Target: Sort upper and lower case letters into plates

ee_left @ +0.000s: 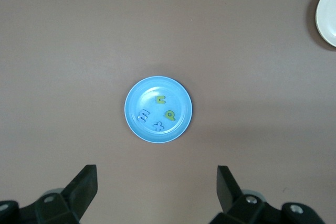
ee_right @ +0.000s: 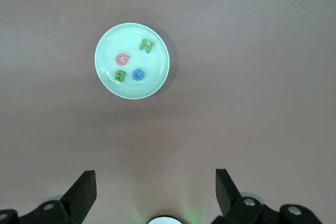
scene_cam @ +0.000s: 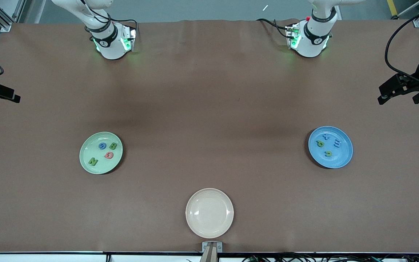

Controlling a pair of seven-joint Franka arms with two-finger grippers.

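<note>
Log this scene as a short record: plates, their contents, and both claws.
green plate: toward the right arm's end; holds four letters, a green N, green B, blue one, pink one
blue plate: toward the left arm's end; holds four small letters
cream plate: nearest the front camera, empty
left claw: open, over bare table
right claw: open, over bare table

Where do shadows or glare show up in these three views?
Front view: soft dark shadow bands cross the table; green glow at both arm bases; faint sheen on the cream plate. Left wrist view: even light, thin shadow around the blue plate. Right wrist view: soft shadow under the green plate, green glow at the bottom edge.
</note>
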